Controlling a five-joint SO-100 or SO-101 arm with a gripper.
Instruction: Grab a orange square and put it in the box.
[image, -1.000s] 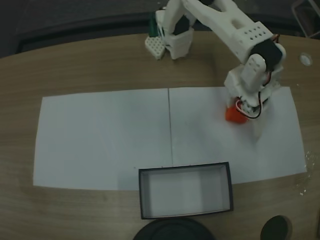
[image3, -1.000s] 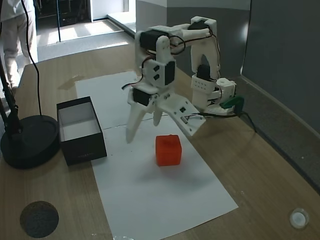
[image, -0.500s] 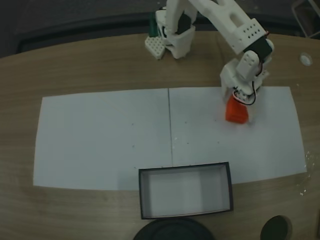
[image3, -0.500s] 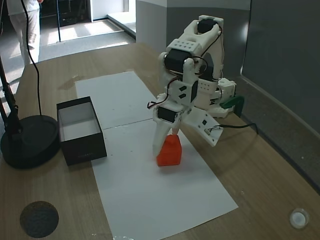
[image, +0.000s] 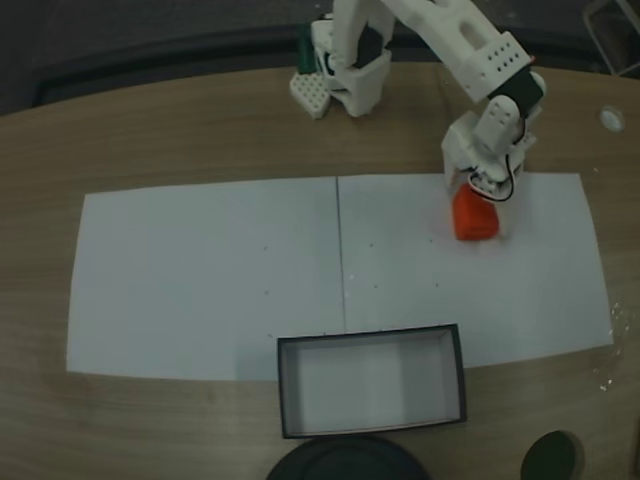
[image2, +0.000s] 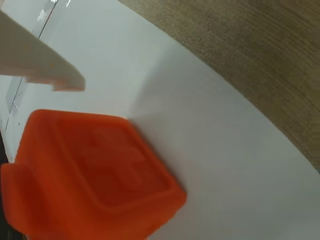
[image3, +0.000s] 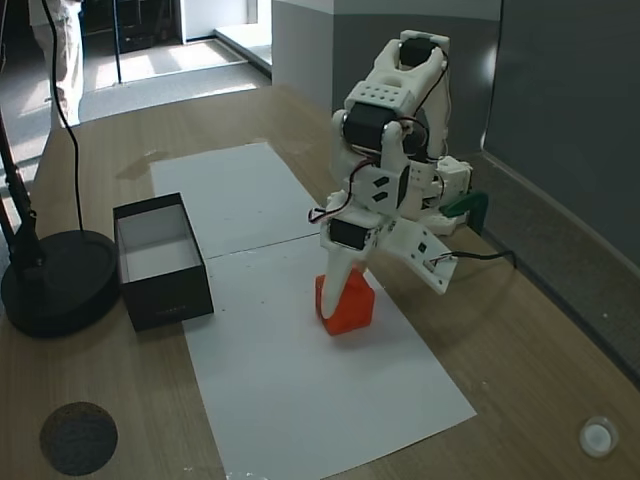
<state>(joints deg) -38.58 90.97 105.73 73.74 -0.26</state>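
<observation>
While the white arm bends down over the right sheet of white paper (image: 250, 270), the tool (image3: 352, 283) stands directly at the orange square (image: 473, 218), and its jaws are spread apart and not closed on anything. In a fixed view from the side, one pale finger (image3: 338, 280) reaches down along the front face of the cube, very near or touching it; I cannot tell which. The other, wider jaw is held out to the right of the cube and above it, apart from it. In the wrist view the orange square (image2: 90, 175) lies on the paper, a shallow recessed pattern visible on its upper face and a small step at its left edge, and the tip of a pale finger (image2: 35, 62) hangs just above its far corner with a narrow gap of white paper between them. The cube rests flat on the paper on the wooden tabletop (image: 200, 130), and the tool does not lift it. The box (image: 371, 385), with dark walls and a pale floor, stands well apart from the cube, at the near edge of the paper in a fixed view from above. Beside the box in a fixed view from the side there is a round black stand base (image3: 55, 280).
</observation>
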